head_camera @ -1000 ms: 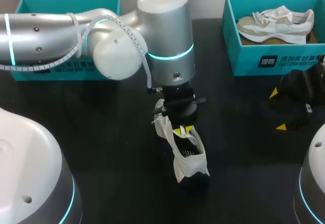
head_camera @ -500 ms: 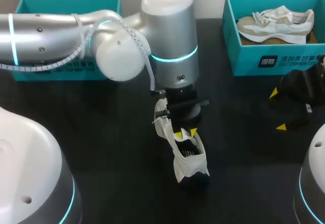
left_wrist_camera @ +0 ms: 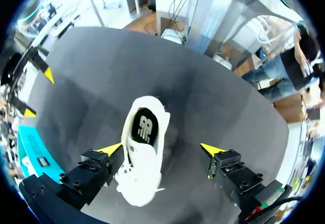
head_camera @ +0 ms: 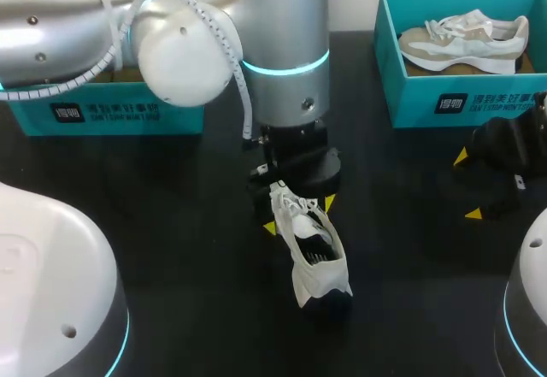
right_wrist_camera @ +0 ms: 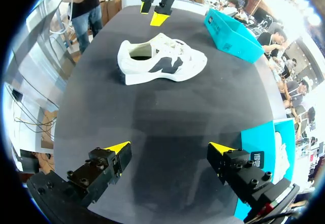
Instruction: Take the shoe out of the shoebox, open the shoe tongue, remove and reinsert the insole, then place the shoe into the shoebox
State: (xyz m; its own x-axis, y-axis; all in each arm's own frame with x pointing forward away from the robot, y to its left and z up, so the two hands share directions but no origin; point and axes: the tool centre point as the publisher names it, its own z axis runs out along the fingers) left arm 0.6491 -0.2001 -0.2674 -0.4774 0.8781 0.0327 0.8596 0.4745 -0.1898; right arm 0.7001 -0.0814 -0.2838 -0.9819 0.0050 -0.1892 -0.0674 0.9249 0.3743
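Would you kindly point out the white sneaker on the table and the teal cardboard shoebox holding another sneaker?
white sneaker point(left_wrist_camera: 141, 158): left wrist view, on its white upper.
teal cardboard shoebox point(head_camera: 419, 97): head view, on its front wall.

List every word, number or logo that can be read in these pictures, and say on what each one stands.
Right shoebox, front wall: white label print, too small to read with certainty.
Left shoebox, front wall: the same kind of label, also too small.
Insole of the shoe on the table: a white logo mark, no readable words.
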